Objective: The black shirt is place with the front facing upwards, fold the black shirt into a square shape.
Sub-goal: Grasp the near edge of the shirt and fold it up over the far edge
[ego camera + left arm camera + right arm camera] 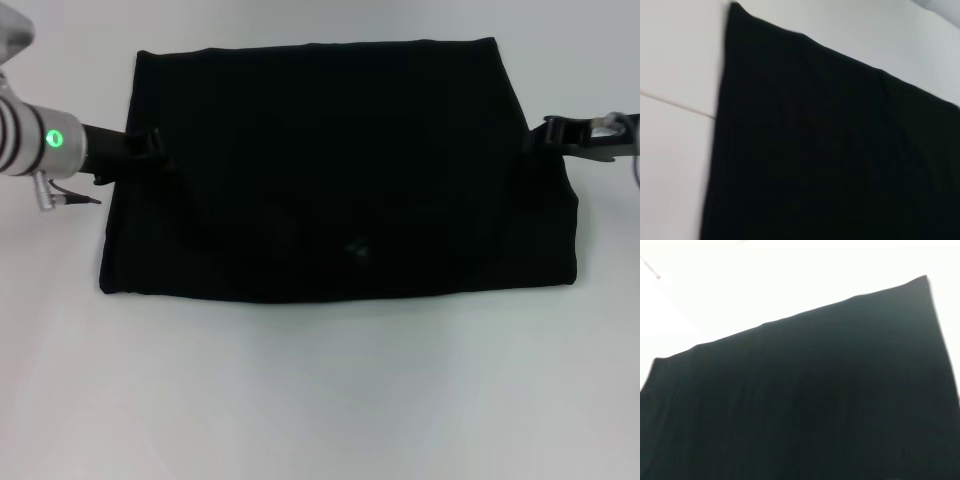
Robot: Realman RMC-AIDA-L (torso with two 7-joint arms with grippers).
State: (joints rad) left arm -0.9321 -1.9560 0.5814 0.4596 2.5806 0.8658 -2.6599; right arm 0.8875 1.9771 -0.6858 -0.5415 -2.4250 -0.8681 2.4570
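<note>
Black shirt (335,170) is partly lifted off the white table (320,400), centre of the head view, folded into a wide block: far edge straight and somewhat narrower, near edge longer, right side bulging outward toward the near right corner. A small, faint grey mark shows on the upward face, toward the near edge; otherwise only faint creases and a curved fold line across the middle.

Left gripper (148,146) sits at the shirt's left edge, toward the far side, its dark tip at the cloth. A silver wrist with a green light trails off to the left. Fingers merge with the black fabric; cannot tell whether they are spread or pinching.

Right gripper (548,136) sits at the shirt's right edge, also toward the far side, tip meeting the cloth margin. Same problem: finger state cannot be told.

Left wrist view: shirt (830,150) fills most of the picture, one corner and a straight edge against pale table.

Right wrist view: shirt (805,400) again, one long straight edge, two corners visible, table beyond.
</note>
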